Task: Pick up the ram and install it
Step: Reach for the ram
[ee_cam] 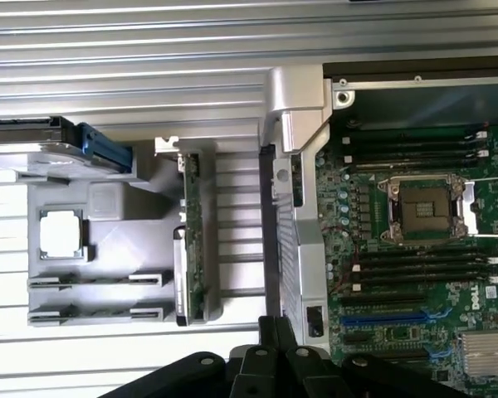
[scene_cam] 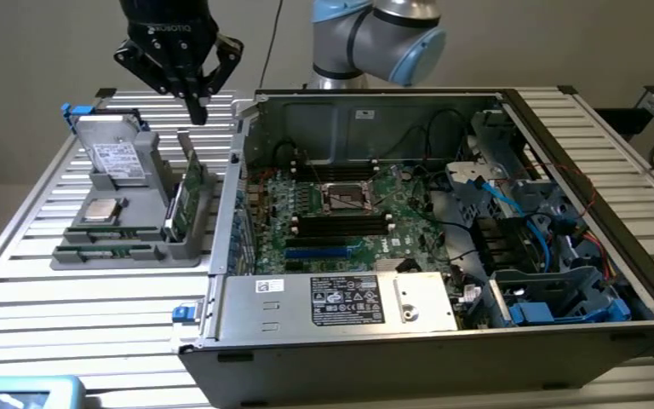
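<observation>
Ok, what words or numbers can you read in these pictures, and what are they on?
"ROBOTIQ": on the gripper, up on its black body.
"DELL": on the green motherboard, printed sideways near its edge.
Too small to read: the big black label on the computer's metal cover, the small sticker on its back wall, and the drive label in the grey tray.

Soft, even light; faint shadows

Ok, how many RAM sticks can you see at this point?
2. Both stand on edge in the gray tray at the exterior view's left: the rear RAM stick farther back, the front RAM stick nearer the camera. More may be hidden.
</observation>
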Action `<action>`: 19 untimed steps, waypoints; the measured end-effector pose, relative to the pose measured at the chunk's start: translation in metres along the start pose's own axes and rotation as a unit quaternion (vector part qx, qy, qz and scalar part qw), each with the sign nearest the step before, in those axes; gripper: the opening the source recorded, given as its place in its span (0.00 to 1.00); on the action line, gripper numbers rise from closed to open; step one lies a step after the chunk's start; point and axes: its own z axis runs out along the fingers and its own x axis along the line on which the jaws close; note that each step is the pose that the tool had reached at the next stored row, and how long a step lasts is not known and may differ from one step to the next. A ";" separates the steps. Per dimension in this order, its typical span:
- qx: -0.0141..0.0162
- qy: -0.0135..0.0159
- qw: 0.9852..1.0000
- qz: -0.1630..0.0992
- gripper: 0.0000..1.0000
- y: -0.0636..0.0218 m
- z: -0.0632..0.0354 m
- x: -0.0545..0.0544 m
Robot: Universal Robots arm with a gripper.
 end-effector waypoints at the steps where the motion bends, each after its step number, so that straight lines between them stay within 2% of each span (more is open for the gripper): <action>1: 0.000 0.000 1.000 0.000 0.11 -0.0003 -0.0001 0.004; 13: 0.001 0.000 1.000 -0.004 0.11 -0.0034 0.0000 0.049; 19: 0.001 0.000 1.000 -0.005 0.11 -0.0053 0.0038 0.066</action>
